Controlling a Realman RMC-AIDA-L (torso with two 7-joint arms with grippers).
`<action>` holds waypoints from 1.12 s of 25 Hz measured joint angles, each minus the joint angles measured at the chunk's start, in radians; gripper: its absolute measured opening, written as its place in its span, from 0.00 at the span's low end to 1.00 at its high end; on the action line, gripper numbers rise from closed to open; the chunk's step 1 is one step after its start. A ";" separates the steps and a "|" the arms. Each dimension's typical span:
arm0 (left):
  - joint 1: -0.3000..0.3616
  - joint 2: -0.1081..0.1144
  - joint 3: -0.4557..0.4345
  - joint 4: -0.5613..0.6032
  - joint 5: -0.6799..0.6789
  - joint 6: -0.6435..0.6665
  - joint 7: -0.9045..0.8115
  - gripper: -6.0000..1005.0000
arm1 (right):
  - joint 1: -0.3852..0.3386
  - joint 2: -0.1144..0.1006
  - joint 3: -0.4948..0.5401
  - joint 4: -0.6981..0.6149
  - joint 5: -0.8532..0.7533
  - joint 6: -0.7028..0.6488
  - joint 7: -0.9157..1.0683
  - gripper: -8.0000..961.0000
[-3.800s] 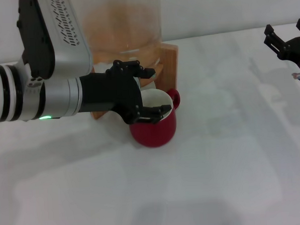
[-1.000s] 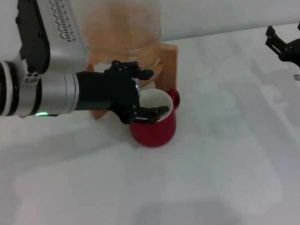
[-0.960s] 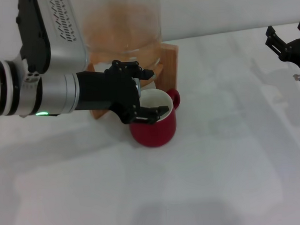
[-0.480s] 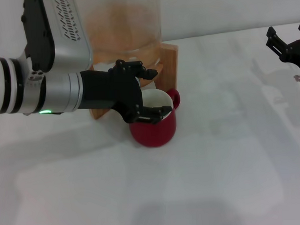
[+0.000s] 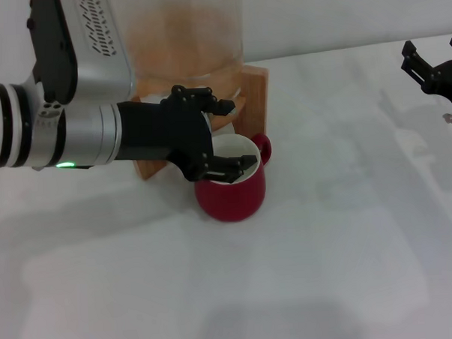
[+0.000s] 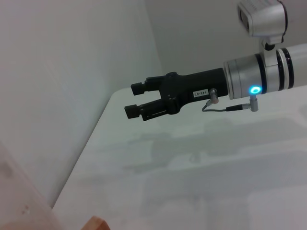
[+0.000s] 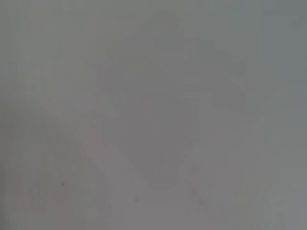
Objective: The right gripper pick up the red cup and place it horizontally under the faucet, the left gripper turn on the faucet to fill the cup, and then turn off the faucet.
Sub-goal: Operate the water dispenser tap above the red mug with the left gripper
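Observation:
The red cup (image 5: 231,190) stands upright on the white table, against the front of the wooden stand (image 5: 255,89), its white inside showing and its handle toward the far right. My left gripper (image 5: 218,136) reaches in from the left over the cup's rim. Its fingers are spread, the upper ones (image 5: 202,100) by the stand and the lower ones (image 5: 227,166) over the cup's mouth. The faucet is hidden behind this gripper. My right gripper (image 5: 430,64) hangs at the far right edge, away from the cup. The left wrist view shows the right gripper (image 6: 135,99) open and holding nothing.
The clear glass dispenser (image 5: 186,36) rises from the wooden stand at the back. The white table (image 5: 327,248) spreads in front and to the right. A wall (image 6: 72,72) borders the table's far side. The right wrist view shows only a plain grey surface.
My left gripper has stayed practically still over the cup. Cup and right gripper have not moved.

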 joint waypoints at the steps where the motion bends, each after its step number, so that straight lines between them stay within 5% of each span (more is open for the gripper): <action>1: -0.001 0.000 0.000 0.000 0.000 -0.001 0.001 0.81 | 0.000 0.000 0.000 0.000 0.000 0.000 0.000 0.91; 28: -0.010 -0.002 -0.018 -0.016 -0.001 -0.025 0.010 0.81 | 0.000 0.000 0.000 0.000 0.000 0.000 0.000 0.91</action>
